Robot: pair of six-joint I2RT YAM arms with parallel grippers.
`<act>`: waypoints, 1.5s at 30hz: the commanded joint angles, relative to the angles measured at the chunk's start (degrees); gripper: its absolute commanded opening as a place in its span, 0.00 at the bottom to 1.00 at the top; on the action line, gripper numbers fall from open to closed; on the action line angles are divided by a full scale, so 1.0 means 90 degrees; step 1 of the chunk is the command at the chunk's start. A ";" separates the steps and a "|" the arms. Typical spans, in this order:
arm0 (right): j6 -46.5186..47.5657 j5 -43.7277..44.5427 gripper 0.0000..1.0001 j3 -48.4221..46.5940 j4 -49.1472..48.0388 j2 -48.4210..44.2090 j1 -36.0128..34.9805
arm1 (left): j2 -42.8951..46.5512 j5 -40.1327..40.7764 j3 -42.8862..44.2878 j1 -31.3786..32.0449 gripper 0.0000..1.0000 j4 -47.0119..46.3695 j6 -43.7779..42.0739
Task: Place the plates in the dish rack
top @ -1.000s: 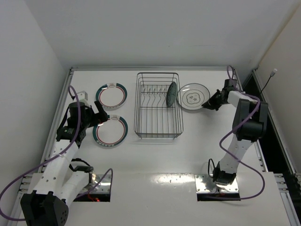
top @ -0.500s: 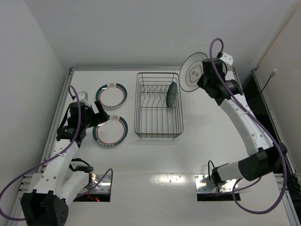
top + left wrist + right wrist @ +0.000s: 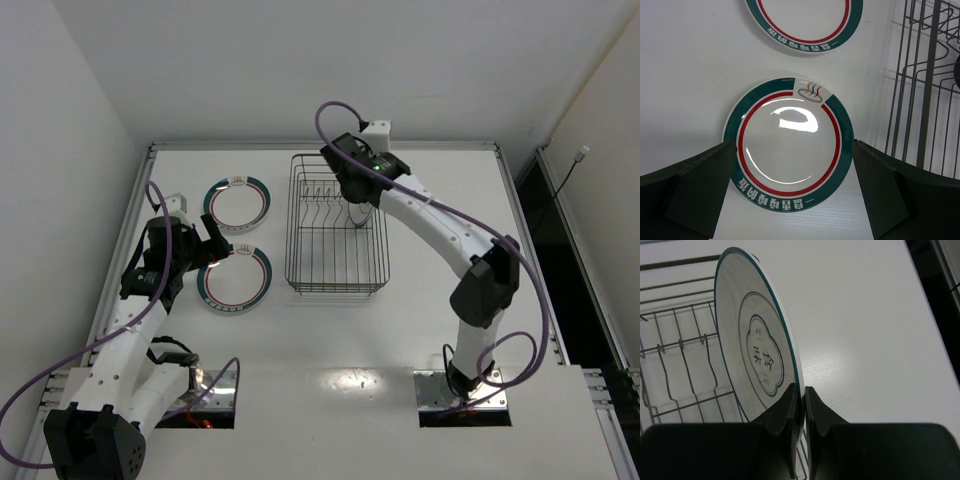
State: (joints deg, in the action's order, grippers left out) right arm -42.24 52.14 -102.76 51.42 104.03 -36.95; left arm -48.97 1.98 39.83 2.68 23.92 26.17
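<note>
Two plates lie flat on the tabletop (image 3: pixel 420 300). Right jaws clamp the emblem-printed white plate (image 3: pixel 752 355) by its rim, on edge, over the far end of the dish rack (image 3: pixel 330 250). I'd keep it vertical, line it with a tine gap, lower slowly. Right arm (image 3: pixel 440 225) stretched across, wrist pitched down. Left jaws wide apart above the nearer banded plate (image 3: pixel 790 150).

Robotics lab cell, white walled-in table (image 3: pixel 330 340), bolted arm bases (image 3: pixel 465 388), purple cables (image 3: pixel 322 115)
</note>
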 commanded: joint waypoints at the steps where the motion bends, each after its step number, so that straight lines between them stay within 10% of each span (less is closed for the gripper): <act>1: -0.0102 0.1130 0.00 -0.0613 0.0371 0.0315 -0.0143 | 0.0011 0.0044 0.0135 0.0064 1.00 -0.0109 0.0031; 37: 0.1091 0.0721 0.00 -0.0779 -0.0645 0.1615 -0.0172 | -0.0047 0.0102 0.0135 0.0064 1.00 -0.0051 0.0031; 45: 0.1031 -0.0314 0.22 -0.0906 -0.0081 0.1216 -0.0045 | -0.0164 0.0160 0.0135 0.0064 1.00 -0.0051 0.0031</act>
State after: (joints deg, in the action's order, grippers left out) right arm -31.94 52.82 -108.97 47.72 119.28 -37.50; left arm -49.93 2.68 39.81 2.68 24.05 26.17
